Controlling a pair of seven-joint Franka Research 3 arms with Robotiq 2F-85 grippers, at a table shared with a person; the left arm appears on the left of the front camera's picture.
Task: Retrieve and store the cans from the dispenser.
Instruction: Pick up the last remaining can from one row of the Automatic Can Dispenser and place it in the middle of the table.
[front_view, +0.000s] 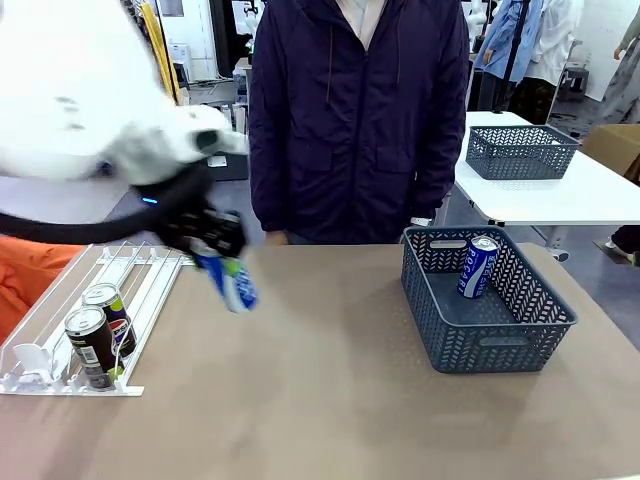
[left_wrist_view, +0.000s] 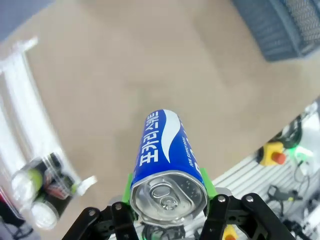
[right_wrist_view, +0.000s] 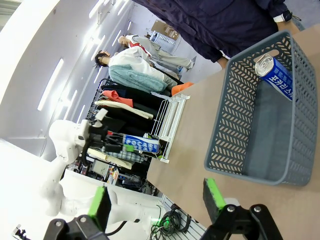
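The blue can (left_wrist_view: 167, 145) sits clamped inside the left tool (left_wrist_view: 168, 187).

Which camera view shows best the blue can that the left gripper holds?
The left wrist view: the blue can lies close and sharp between the left gripper's green pads. The front view shows it blurred; the right wrist view, small and far off.
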